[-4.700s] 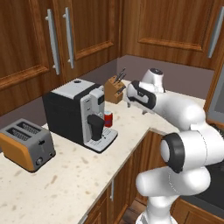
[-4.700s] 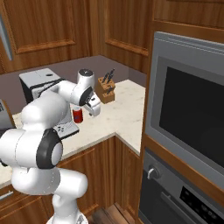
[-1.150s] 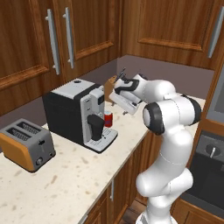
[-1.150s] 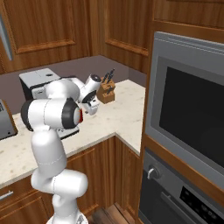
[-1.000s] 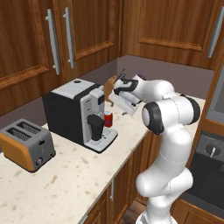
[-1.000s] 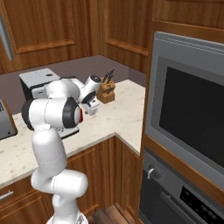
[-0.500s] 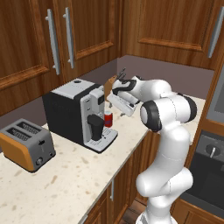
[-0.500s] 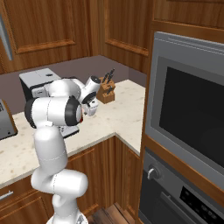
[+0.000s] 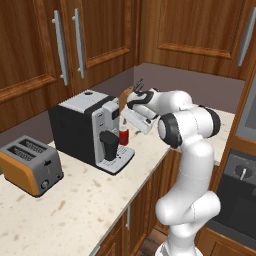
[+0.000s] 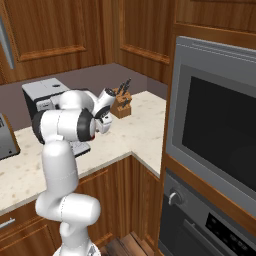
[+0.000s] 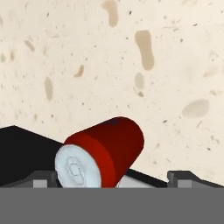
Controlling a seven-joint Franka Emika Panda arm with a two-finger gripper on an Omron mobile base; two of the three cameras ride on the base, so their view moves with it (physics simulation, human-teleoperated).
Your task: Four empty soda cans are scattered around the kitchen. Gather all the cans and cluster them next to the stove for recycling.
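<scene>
Now the gripper (image 11: pixel 113 177) hangs right over a red can (image 11: pixel 103 154), with its jaws wide and nothing held. In the hand view the can sits between the two dark tips, its silver top facing the camera. From the left base view the can (image 9: pixel 123 136) stands on the counter (image 9: pixel 90 200), just beside the coffee machine (image 9: pixel 87 127) and close to its drip tray. A knife block (image 10: pixel 121 105) stands farther back in the corner, and a toaster (image 9: pixel 30 164) sits well apart at the other end.

About a second ago the hand was a bit higher and nearer the knife block. It has since dipped down and moved toward the can. Almost five seconds ago the arm was bent low, with its big joints down in front of the camera; now it stands tall and reaches over. The can has not moved at all.

So the grab looks close. The jaws probably need to go lower around the can, then shut. The stove is still a trip away.
</scene>
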